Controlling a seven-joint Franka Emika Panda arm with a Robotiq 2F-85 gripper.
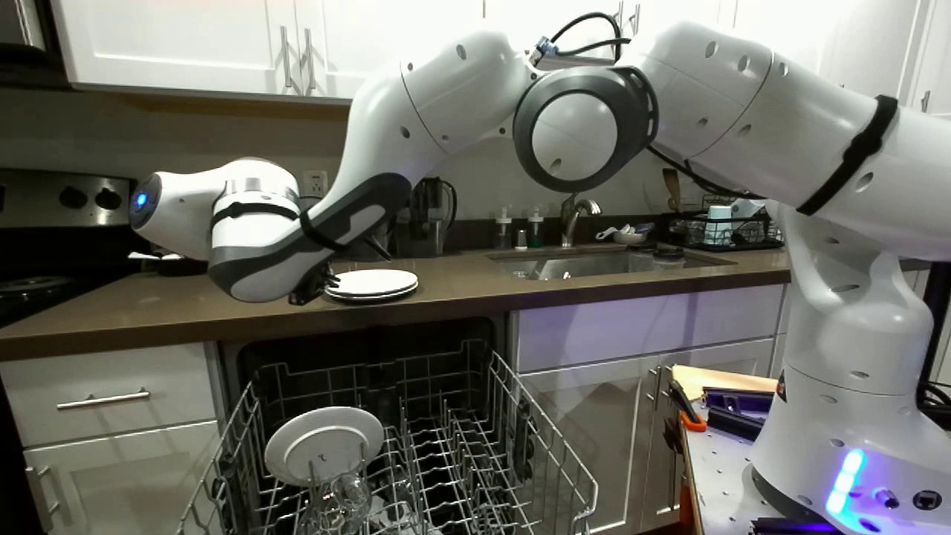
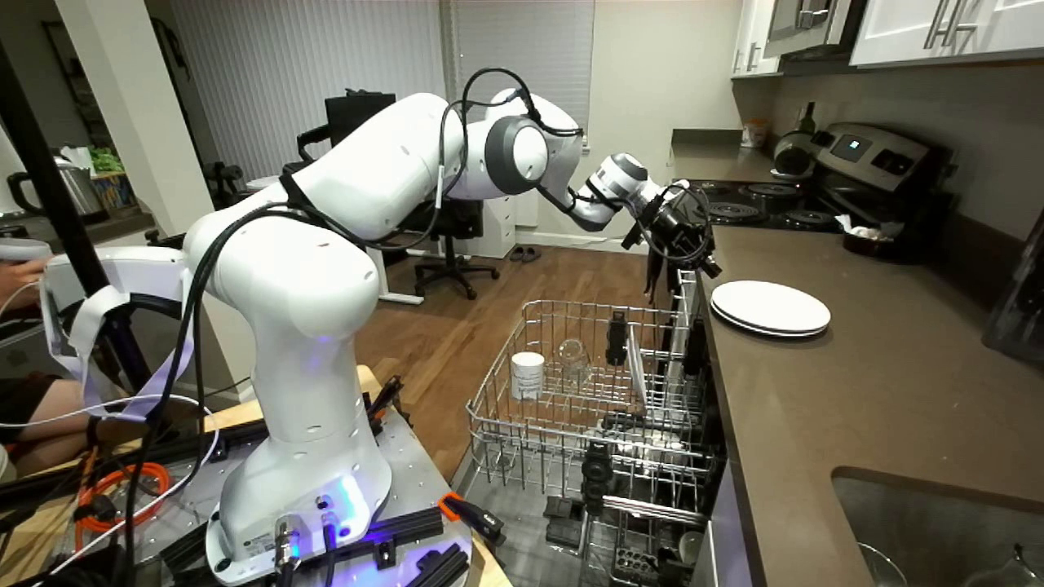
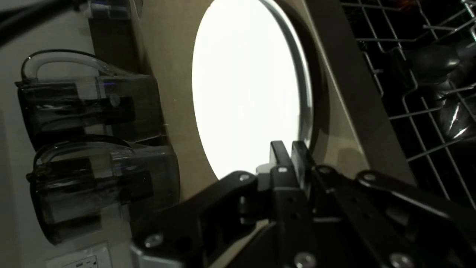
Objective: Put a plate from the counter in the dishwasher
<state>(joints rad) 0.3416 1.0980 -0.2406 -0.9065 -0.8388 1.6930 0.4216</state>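
Note:
A white plate (image 1: 371,282) lies flat on top of a like one, close to the front edge of the brown counter (image 1: 461,288). In the wrist view the plate (image 3: 247,85) fills the middle, its near end covered by my fingers. My gripper (image 3: 288,147) is shut but for a thin slit, with white showing beyond it and nothing seen held. In an exterior view the gripper (image 2: 713,265) hangs at the plate's stove-side edge; whether it touches cannot be told. Below the counter, the dishwasher (image 1: 446,453) has its rack pulled out.
Another white dish (image 1: 323,446) stands in the rack by a glass (image 1: 342,501); a white cup (image 2: 528,375) is there too. Clear pitchers (image 3: 100,108) stand behind the plates. The sink (image 1: 602,264) and stove (image 2: 758,204) flank this stretch of counter.

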